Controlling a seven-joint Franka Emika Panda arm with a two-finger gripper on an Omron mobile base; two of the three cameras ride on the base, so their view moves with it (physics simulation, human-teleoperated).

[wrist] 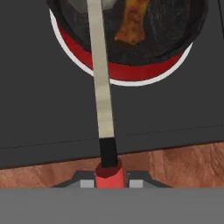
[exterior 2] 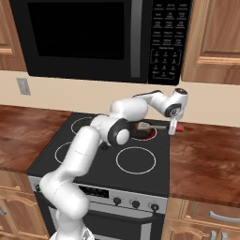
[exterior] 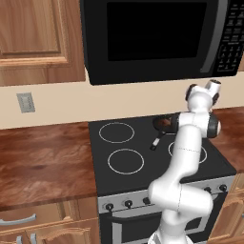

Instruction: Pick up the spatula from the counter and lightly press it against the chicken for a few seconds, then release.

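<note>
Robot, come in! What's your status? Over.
Gripper shut on spatula handle. Shaft reaches over the pan, beside the chicken; contact unclear. Nothing blocking it.

Microwave [exterior: 157, 33] above stove [exterior: 143, 138]; black pan [wrist: 131, 72] on red burner; wall outlet [exterior: 25, 102] left.

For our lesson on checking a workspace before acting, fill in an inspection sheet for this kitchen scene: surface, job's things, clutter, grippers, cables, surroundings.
Surface: black cooktop between brown wooden counters.
Job's things: spatula held by its red handle, shaft reaching over the black pan; chicken lies in the pan, beside the shaft; whether they touch cannot be told.
Clutter: nothing seen.
Grippers: the gripper is shut on the spatula's handle, above the seam of cooktop and counter.
Cables: nothing seen.
Surroundings: black microwave above the stove, wall outlet, wooden cabinets.
</note>
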